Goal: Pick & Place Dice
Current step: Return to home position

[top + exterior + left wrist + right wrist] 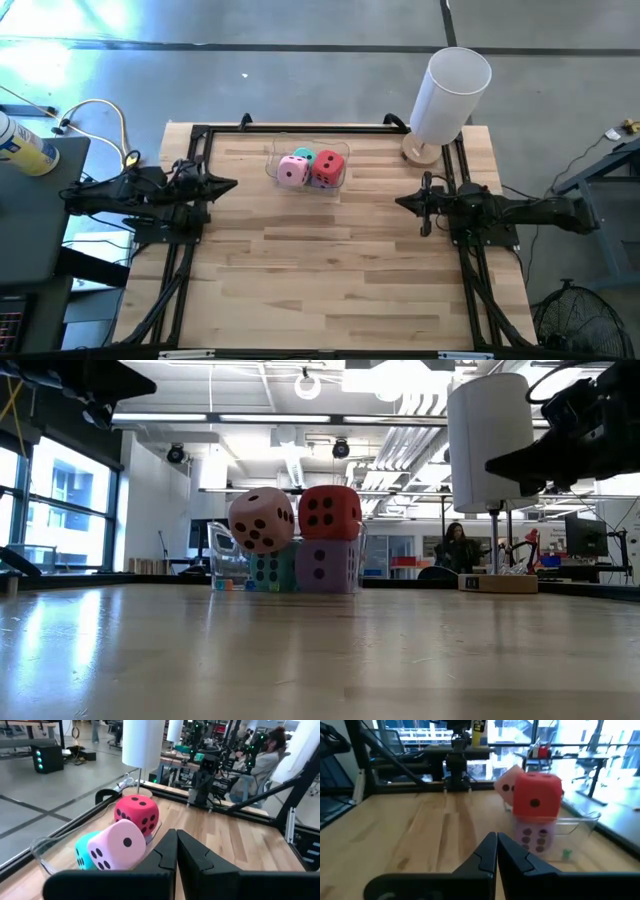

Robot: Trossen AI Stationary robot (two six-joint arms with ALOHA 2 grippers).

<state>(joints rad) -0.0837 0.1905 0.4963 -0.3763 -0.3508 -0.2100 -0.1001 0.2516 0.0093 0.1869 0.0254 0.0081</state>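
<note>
Well, the job looks about done. The teal die [268, 572] and the purple die [328, 568] sit side by side at the bottom of the transparent bin [272, 160], toward the far edge of the bench [330, 270]. The pink die [292, 170] and the red die [327, 167] ride on top of them, well above the bin's rim. That top layer is what I'd watch.

The red one looks square on the purple. The pink one is tilted, touching the red, on the side nearer the left arm. Nothing walls those two in, so a knock to the bench or a brush from an arm could roll the pink one off and out onto the wood. Being soft, it would likely bounce and wander.

The left claw [232, 184] is at the left side of the bench, fingers pressed together on nothing, pointed at the bin and well apart from it. The right claw [400, 202] mirrors it on the right side, closed and empty too. To my eye both arms are parked or nearly so, which leaves them little chance of trouble.

The other hazard is the tall white cylinder [450, 95] at the far right corner. It stands on a small wooden base [420, 153] near the right arm, and a wide swing there might tip it toward the bin.
</note>
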